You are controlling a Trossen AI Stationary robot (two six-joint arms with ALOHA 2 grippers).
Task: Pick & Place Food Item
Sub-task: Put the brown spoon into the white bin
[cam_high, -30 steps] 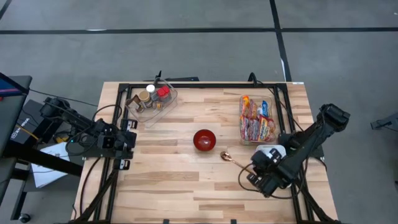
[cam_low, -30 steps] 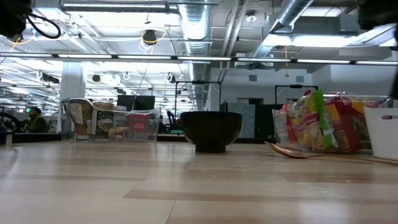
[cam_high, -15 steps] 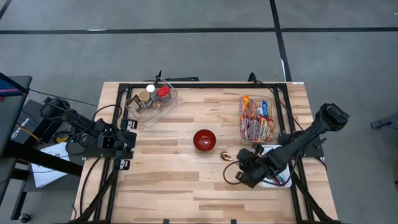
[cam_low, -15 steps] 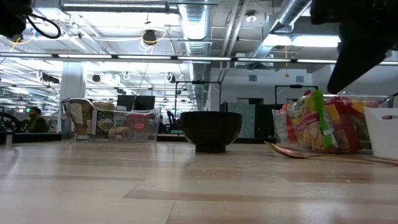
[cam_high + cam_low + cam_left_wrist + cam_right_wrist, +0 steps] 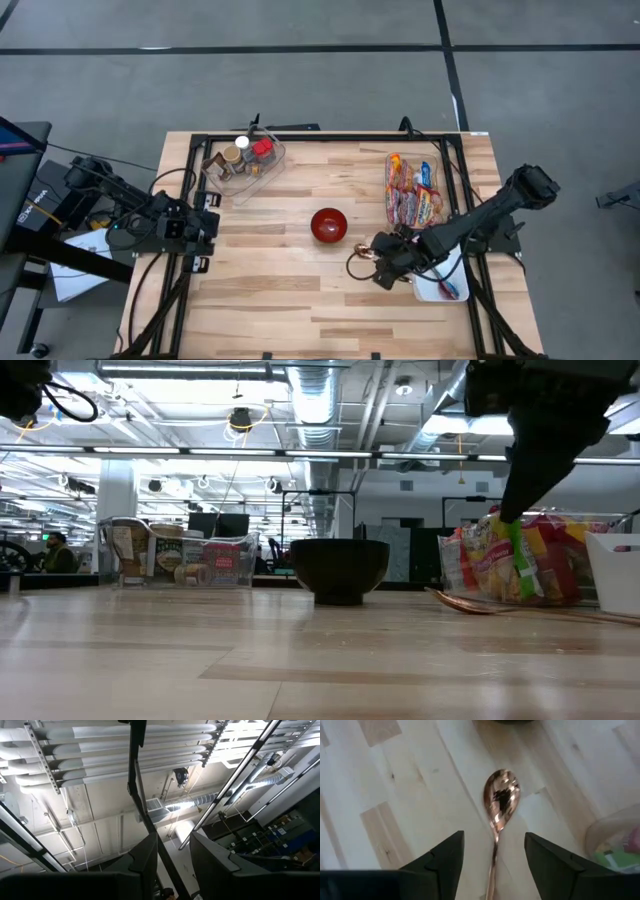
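My right gripper just slid left from white tray, fingers spread wider, now over copper spoon, holding nothing. Spoon flat on table, right of red bowl. Snack packets untouched in far bin. Left gripper parked far left, empty, a quarter open.

We see a grey floor crossed by dark lines around the table, which is pale wood planks on a black frame. Left of it stands a dark stand with a screen at the picture's edge. Level across the table, the room opens into a wide hall: an open ceiling with silver ducts, pipes and long strip lights. A white column rises at left. Far back sit dark monitors.
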